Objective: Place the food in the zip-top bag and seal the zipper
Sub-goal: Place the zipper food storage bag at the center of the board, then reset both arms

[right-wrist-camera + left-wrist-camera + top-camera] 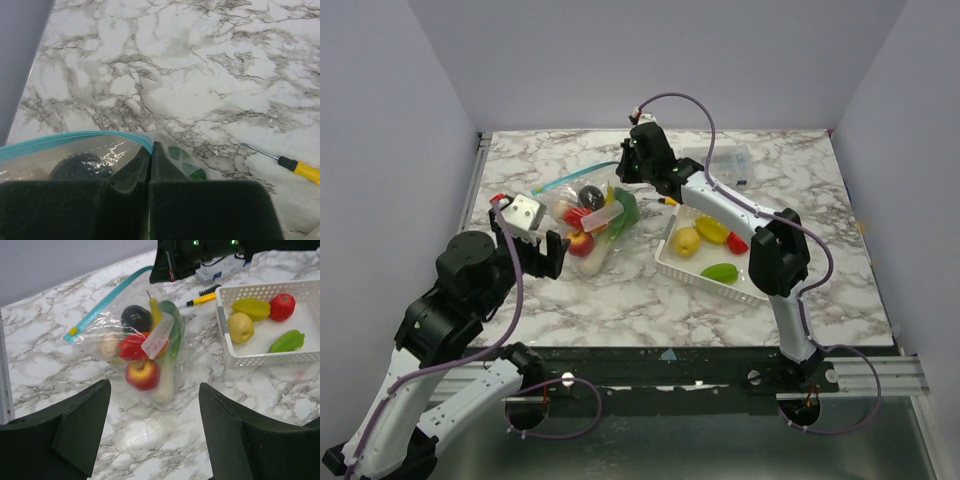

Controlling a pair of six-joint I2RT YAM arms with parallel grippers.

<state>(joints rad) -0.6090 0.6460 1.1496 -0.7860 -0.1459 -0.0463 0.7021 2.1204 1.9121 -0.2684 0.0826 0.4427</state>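
Pincer on the left arm [155,400] hangs with jaws spread wide over the near tabletop [150,445], just short of the clear bag [112,325], which lies left of centre and is stuffed with toy food [142,374]. To its right, a white basket [270,357] holds four more pieces. At the bag's far end, the right pincer [151,160] is clamped tight on the zipper [107,297].
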